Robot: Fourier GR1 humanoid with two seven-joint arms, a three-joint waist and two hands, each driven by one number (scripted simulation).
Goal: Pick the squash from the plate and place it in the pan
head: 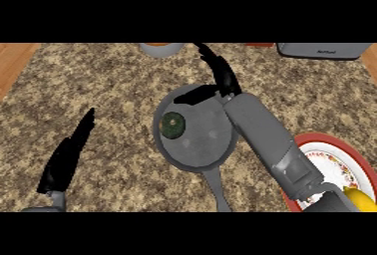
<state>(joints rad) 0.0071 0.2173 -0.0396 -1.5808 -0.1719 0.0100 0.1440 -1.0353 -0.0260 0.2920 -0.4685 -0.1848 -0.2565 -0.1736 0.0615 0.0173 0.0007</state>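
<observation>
Head view: squash [173, 125] in pan [210, 149]; grey appliance's [324, 50] label illegible.

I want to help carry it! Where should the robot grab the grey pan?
Probably by its long handle. It sticks out of the pan toward the robot and nothing covers it, so the left hand could come from the near side. The squash sits in the round part.

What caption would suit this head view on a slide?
Green squash sits in the grey pan; open right hand hovers at its far rim, open left hand rests at left.
</observation>
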